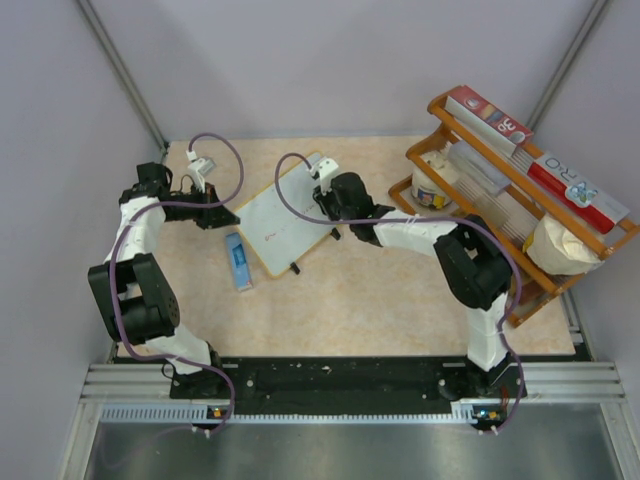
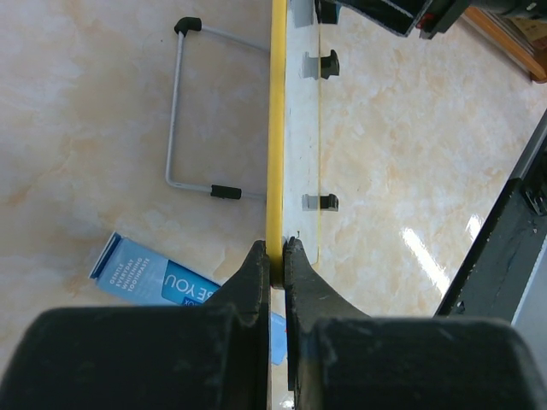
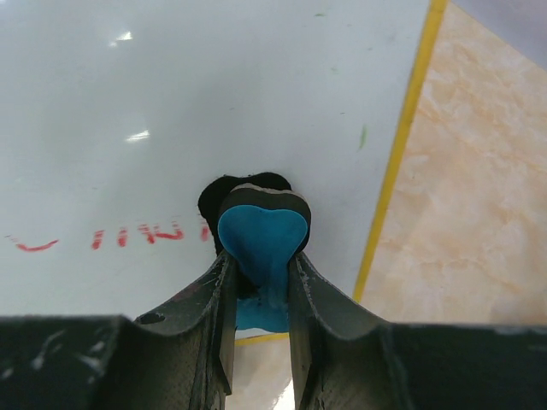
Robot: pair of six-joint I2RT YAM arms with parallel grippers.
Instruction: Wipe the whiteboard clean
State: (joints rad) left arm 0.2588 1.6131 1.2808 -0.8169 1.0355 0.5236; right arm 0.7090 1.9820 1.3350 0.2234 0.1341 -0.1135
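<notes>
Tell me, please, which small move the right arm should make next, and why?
Probably slide the eraser sideways along the whiteboard, over the red marks. The right hand is shut on the eraser, whose tip appears to meet the board right beside the marks, which are not yet wiped. The left hand clamps the board's yellow edge, so it should hold steady.

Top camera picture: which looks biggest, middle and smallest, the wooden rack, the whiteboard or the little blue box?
1. Orange wooden shelf rack, clearly the biggest.
2. White rectangular whiteboard with pale yellow frame.
3. Narrow blue cardboard marker box, the smallest.
</notes>
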